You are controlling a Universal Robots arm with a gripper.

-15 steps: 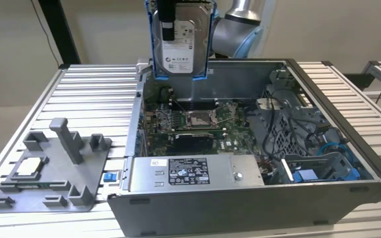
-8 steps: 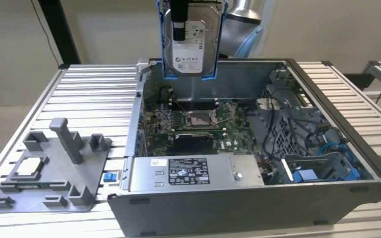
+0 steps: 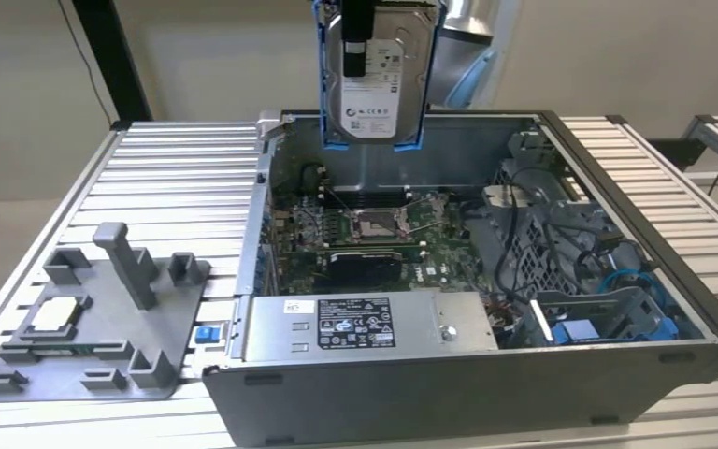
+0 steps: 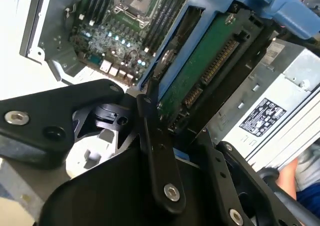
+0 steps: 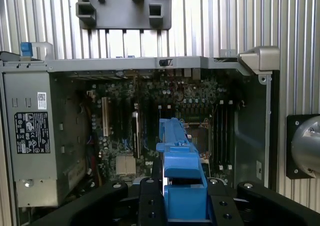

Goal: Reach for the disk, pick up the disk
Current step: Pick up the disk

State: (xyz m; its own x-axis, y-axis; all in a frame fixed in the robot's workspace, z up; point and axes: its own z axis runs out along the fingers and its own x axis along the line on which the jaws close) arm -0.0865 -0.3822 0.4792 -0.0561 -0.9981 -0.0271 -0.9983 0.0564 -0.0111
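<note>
exterior view: disk [image 3: 378, 94] high above case rim [image 3: 409, 116]

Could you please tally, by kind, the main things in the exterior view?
Disk, held up by the gripper: 1
Open computer case: 1
Grey box with sticker: 1
Grey holder tray: 1
Small square chip: 1
Total: 5
</note>
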